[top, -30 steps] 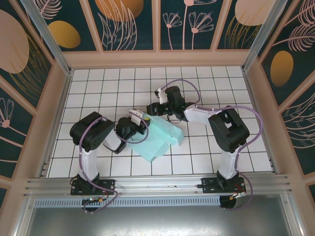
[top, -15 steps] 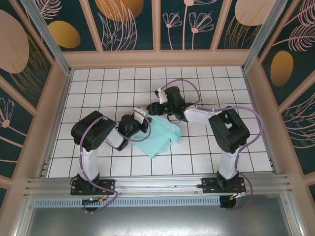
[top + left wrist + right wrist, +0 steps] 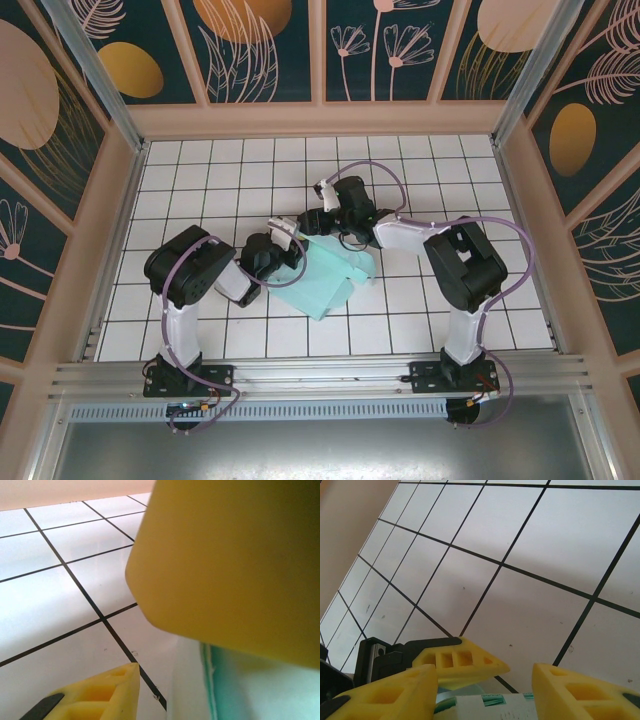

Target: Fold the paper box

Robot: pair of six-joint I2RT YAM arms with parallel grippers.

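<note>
A white tiled worktop (image 3: 200, 200) with black grid lines lies under me, closed in by peach-framed dark teal walls (image 3: 270, 50) painted with pink and gold leaves and orange discs. The paper box (image 3: 325, 285) sits mid-worktop between my two arms, a pale blue card partly folded over itself, with one corner pointing toward my bases.

My left claw (image 3: 287, 240) is low at the box's left far edge. Its fingers (image 3: 225, 555) are parted, with bare tile showing through the gap and the card's edge just beside the upper one. I judge it is there to catch or press a flap, not to carry anything.

My right claw (image 3: 318, 222) reaches in from the right and meets the same edge, so the card is braced from two directions. From its wrist view the fingers are spread and a strip of card lies in the gap between them. I cannot tell whether the pads actually press on it.

The fold looks well under way but not closed. The next crease wants one side steadied, since thin card slides easily on smooth tile.
</note>
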